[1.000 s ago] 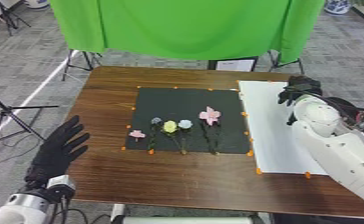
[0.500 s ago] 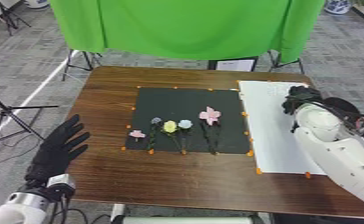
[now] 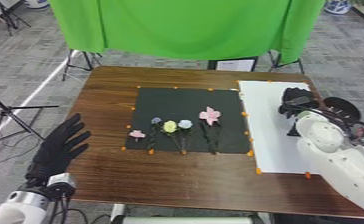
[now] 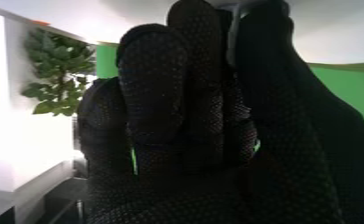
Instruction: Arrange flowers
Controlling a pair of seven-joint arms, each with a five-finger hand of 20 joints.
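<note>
1. Since containers are the fun part, check the dark round thing (image 3: 341,107) at the right of the frame, near the right hand (image 3: 298,100); kinda looks like a container, but I can't tell for sure, or whether it's got anything in it.
2. Two blue-and-white pots sit back on the floor; one pot (image 3: 337,6) at the upper right corner, another pot (image 3: 35,2) at the upper left; both get cut off by the frame, so their contents are anyone's guess.
3. Flowers are lying loose on the black mat (image 3: 187,97), mid-frame; going left to right it's a small pink flower (image 3: 137,134), a bluish-purple flower (image 3: 155,121), a yellow flower (image 3: 170,127), a pale blue flower (image 3: 185,124) and a big pink flower (image 3: 210,115); stems mostly point down the frame.
4. Left hand (image 3: 52,157) is over at the left side of the frame, fingers spread.
5. Right hand is above the white board (image 3: 272,135), right side of the frame; in the wrist view the right hand (image 4: 178,165) has its fingers pressed together, thumb close alongside; can't tell if it's pinching anything.
</note>
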